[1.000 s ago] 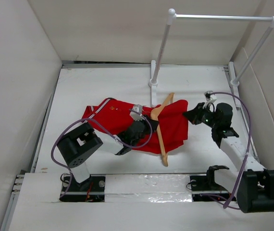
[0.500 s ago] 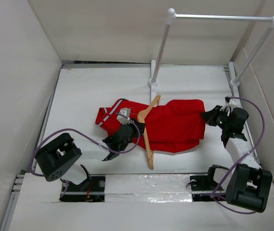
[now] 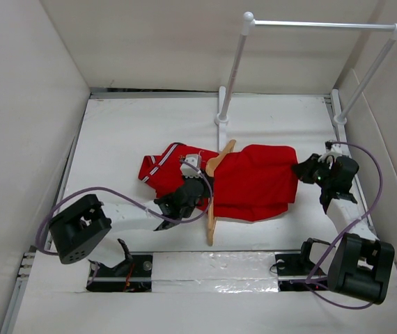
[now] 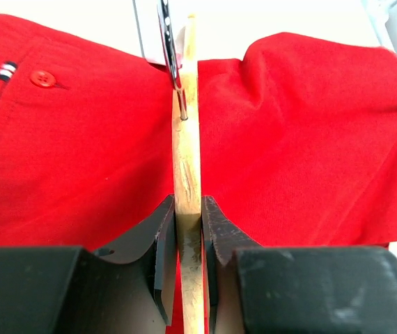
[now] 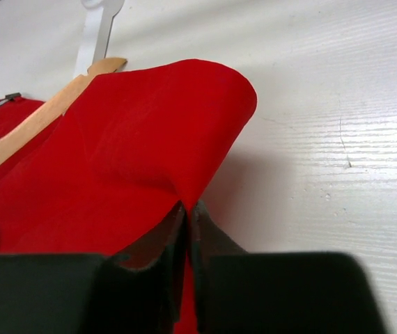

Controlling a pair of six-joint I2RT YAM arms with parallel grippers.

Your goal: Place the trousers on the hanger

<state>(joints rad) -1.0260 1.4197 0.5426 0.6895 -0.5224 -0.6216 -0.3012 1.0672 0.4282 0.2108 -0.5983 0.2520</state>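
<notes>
While lying spread on the white table (image 3: 115, 132), between the two arms and in front of the white clothes rail (image 3: 320, 25), looks soft and floppy: red trousers (image 3: 254, 184). Light too, most likely, and quick to bunch up or slide. No stiff part to push on, so best pinched at an edge or a fold, then pulled slowly.

On the right side: right gripper (image 5: 187, 209) closed thin on a fold at the right end of the red cloth, with a hump of cloth lifted above the fingers. A good place to hold for pulling the cloth straight.

On the left side: left gripper (image 4: 188, 209) squeezed tight on the wooden hanger (image 4: 187, 160), held by its thin edge, with the metal hook (image 4: 167, 42) pointing away. Hard, stiff, smooth wood, so apt to slip or twist in a loose hold. Best gripped firmly near the middle, as here.

Red cloth on both sides of the wood: waist part with a small red button (image 4: 42, 78) to the left, the rest to the right. Cannot tell whether passed through the hanger's triangle or just draped across it.

Probably partway done. Next, most likely, the right gripper letting go of its fold, then taking a new hold.
</notes>
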